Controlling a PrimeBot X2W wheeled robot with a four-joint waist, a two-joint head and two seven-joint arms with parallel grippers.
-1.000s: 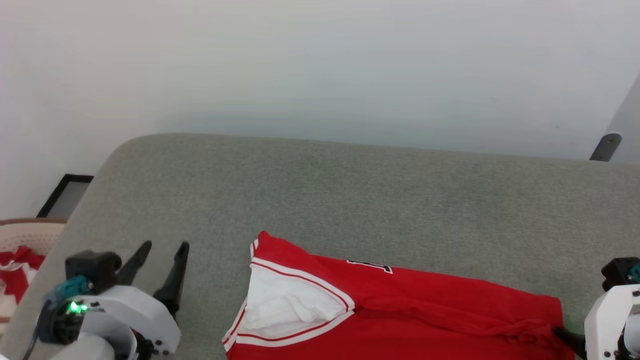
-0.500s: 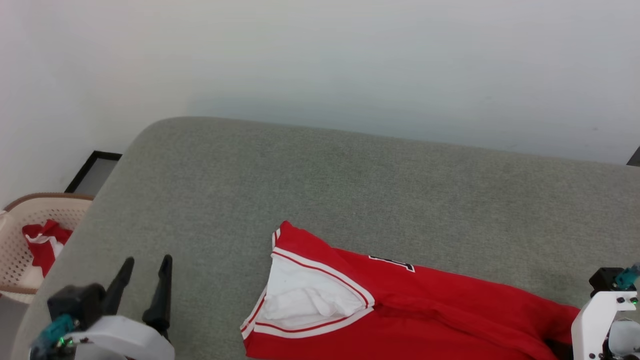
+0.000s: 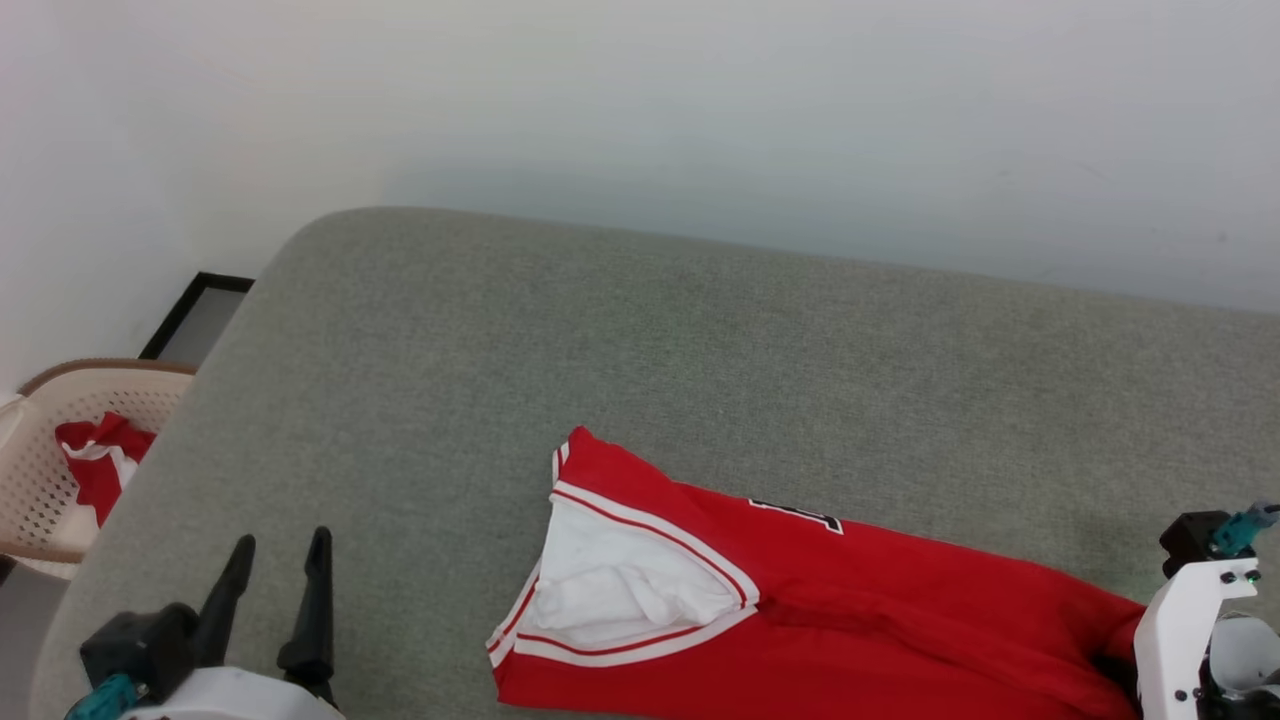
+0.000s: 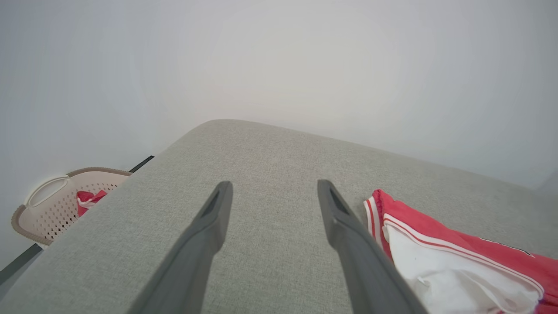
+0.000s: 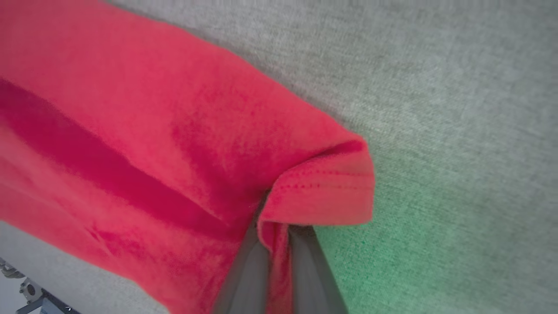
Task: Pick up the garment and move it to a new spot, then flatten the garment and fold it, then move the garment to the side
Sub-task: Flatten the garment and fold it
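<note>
The garment (image 3: pixel 880 610), a red jersey with a white inside and striped trim, lies folded lengthwise near the front edge of the grey surface (image 3: pixel 700 360). In the left wrist view the garment (image 4: pixel 440 248) lies just right of my left gripper (image 4: pixel 272 192), which is open over bare grey fabric. In the head view my left gripper (image 3: pixel 280 550) sits at the lower left, apart from the cloth. My right gripper (image 5: pixel 277 231) is shut on the garment (image 5: pixel 152 144), pinching its hemmed corner between both fingers. Its white wrist (image 3: pixel 1190 630) shows at the lower right in the head view.
A beige perforated laundry basket (image 3: pixel 40 470) with another red cloth stands on the floor left of the surface; the basket (image 4: pixel 48 209) also shows in the left wrist view. A white wall rises behind. The surface's far half is bare grey.
My right gripper has closed on the garment's hem corner. The head camera has turned, so the whole picture shifted right and up. The left gripper stays open.
</note>
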